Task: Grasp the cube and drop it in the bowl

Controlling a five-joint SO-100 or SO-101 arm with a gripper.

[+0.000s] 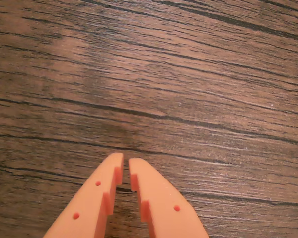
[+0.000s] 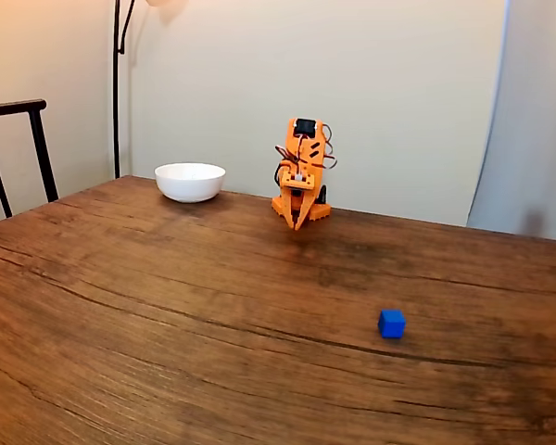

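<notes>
- Wrist view: looked down on bare wood-grain counter (image 1: 188, 74); orange claw (image 1: 125, 166) entered from the bottom edge, tips nearly together with only a thin slit between them, nothing held. No cube or bowl within this frame.
- Fixed view: showed the orange arm (image 2: 301, 171) folded up at the far side of the counter (image 2: 167, 324), claw (image 2: 298, 222) pointed down close to the wood beside its own base, narrow and empty.
- Found the blue cube (image 2: 392, 323) resting on the counter toward the near right of the fixed view, well apart from the claw and untouched.
- Found the white bowl (image 2: 190, 182) at the far left of the fixed view, just left of the arm and well apart from the cube. Inside of the bowl hidden by its rim from this low angle; contents impossible to tell, though the cube plainly sat outside it.
- Judged the task as not yet begun: no reach, no grasp, no carry, no drop done.
- Left to do, by judgement: spread the claw, reach out to the cube, close on it, lift, swing across to the bowl and release.
</notes>
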